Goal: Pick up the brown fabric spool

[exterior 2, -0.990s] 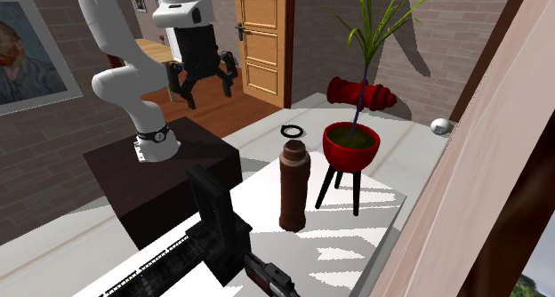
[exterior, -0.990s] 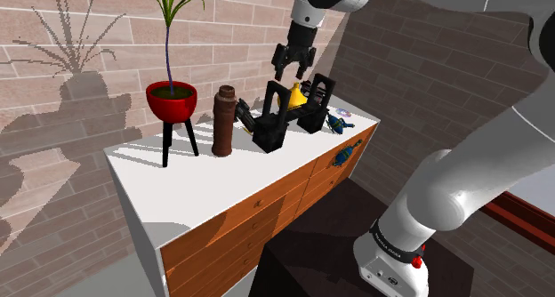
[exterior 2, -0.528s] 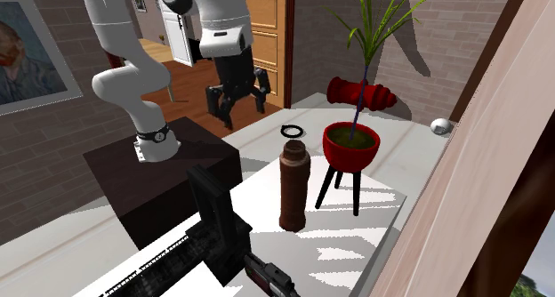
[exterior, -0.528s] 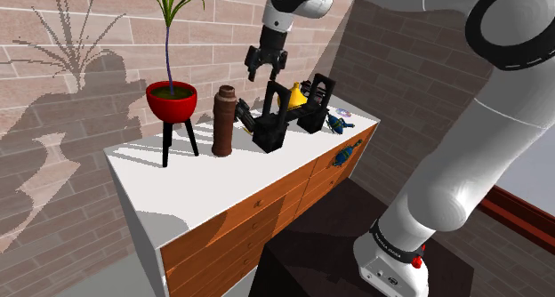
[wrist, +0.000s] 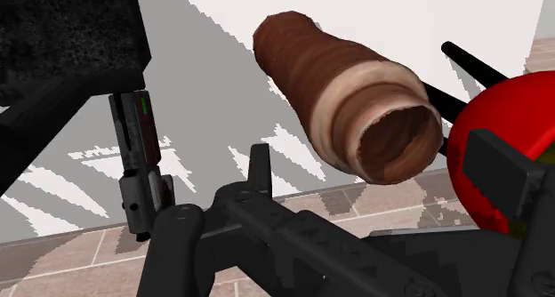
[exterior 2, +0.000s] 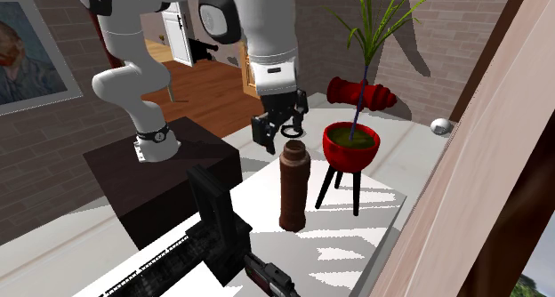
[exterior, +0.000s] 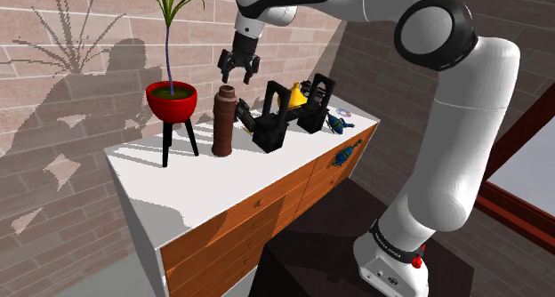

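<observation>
The tall brown cylindrical spool of wound fabric stands upright on the white-topped bench. In the shoulder view it has a round red plant pot on black legs to its left and a black angular frame to its right. The black two-finger hand hovers just above the spool's top, its fingers spread apart and gripping nothing.

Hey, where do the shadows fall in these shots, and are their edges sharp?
Shoulder view: the plant and arm throw big shadows on the brick wall. Second exterior view: sunlit patches stripe the white top by the spool. Wrist view: shadow edges look jagged.
</observation>
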Controlling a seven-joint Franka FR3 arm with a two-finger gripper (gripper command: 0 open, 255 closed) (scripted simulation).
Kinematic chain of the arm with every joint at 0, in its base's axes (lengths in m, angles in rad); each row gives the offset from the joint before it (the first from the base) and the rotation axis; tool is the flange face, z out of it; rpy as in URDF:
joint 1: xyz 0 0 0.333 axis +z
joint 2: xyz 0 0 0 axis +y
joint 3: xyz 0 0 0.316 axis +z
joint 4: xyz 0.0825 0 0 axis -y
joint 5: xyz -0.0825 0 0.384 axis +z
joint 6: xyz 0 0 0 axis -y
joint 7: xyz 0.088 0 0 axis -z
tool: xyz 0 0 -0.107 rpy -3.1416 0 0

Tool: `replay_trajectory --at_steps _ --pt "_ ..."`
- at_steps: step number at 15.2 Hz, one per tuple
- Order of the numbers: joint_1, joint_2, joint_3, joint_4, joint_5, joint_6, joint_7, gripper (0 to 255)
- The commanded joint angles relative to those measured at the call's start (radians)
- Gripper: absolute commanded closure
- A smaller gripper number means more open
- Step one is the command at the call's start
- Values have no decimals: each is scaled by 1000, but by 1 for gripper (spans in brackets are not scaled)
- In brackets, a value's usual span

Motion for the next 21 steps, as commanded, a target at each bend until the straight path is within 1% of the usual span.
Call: replay_trajectory --at_steps 1,3,4,11,13,14,21 --pt "2 88 8 109 15 -23 -1 0" --pt "3 180 17 226 27 -50 0 0" --pt "3 195 18 246 29 -55 0 0" --pt "4 208 20 165 34 38 -16 0" --pt "4 208 20 165 34 38 -16 0" --pt "4 208 19 165 34 37 -16 255" --pt "4 209 20 166 34 37 -16 255"
